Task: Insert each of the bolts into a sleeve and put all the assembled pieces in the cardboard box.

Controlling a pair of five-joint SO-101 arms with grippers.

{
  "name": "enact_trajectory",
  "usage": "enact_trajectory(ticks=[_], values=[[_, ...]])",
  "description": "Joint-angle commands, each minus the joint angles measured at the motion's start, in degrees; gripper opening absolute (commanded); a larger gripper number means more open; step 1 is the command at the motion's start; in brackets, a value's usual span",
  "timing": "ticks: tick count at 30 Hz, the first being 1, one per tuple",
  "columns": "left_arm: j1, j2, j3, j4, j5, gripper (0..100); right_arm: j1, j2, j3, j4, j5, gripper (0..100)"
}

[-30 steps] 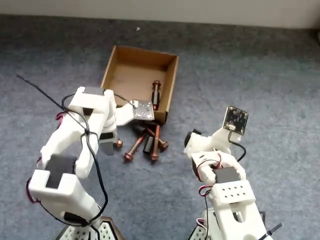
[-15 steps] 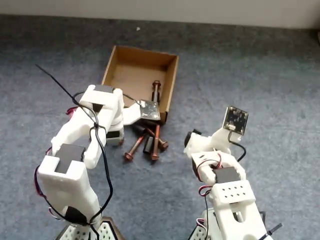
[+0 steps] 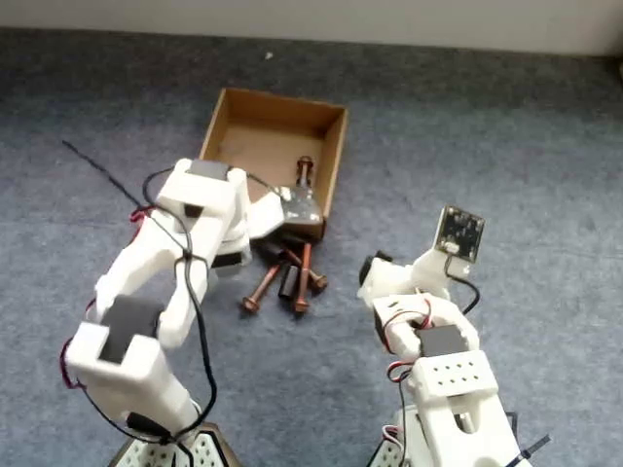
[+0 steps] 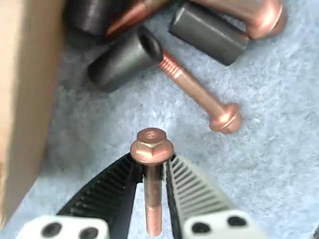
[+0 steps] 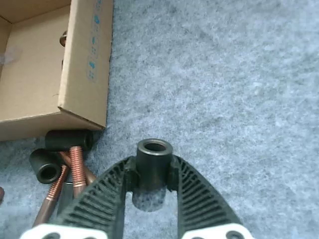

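The left tool (image 4: 153,163) was clenched on a copper-coloured hex-head metal bolt (image 4: 151,147). The right tool (image 5: 153,167) gripped a dark cylindrical sleeve (image 5: 154,155). At six o'clock from the open brown cardboard box (image 3: 337,161) lay loose bolts and sleeves (image 3: 287,277) on the grey tabletop (image 3: 506,146). The box's blue side print (image 5: 92,55) was unreadable.

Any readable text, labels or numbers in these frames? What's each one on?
Nothing legible.
Cardboard box: blue print on the outer wall, too small to read.
Bolt in the left gripper: head stamp, if any, too blurred to read.
Sleeve in the right gripper: no marking seen.
Circuit board on an arm: no print readable.
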Motion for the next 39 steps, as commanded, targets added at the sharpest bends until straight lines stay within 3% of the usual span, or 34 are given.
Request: enact_trajectory(ticks=[1,9,19,27,35,39], values=[[1.1,-13.76,4.0,0.88,4.04,1,0.57,-1.63,-0.4,-1.1,0.7,0.5],[3.21,-35.3,16.48,-4.75,17.76,1,0.22,-1.71,-0.57,1.54,8.44,0.5],[3.3,-58.33,26.24,-7.56,34.55,1,-0.04,-1.8,-1.19,6.73,11.34,0.5],[3.3,-71.96,30.99,-7.65,52.84,1,-6.11,-12.09,-0.75,7.78,15.21,0.5],[3.3,-88.92,44.0,-20.92,61.8,1,-11.03,-28.62,2.42,14.81,15.38,0.5],[3.3,-100.62,52.09,-27.6,68.31,1,-15.43,-34.24,7.08,14.73,22.15,0.5]])
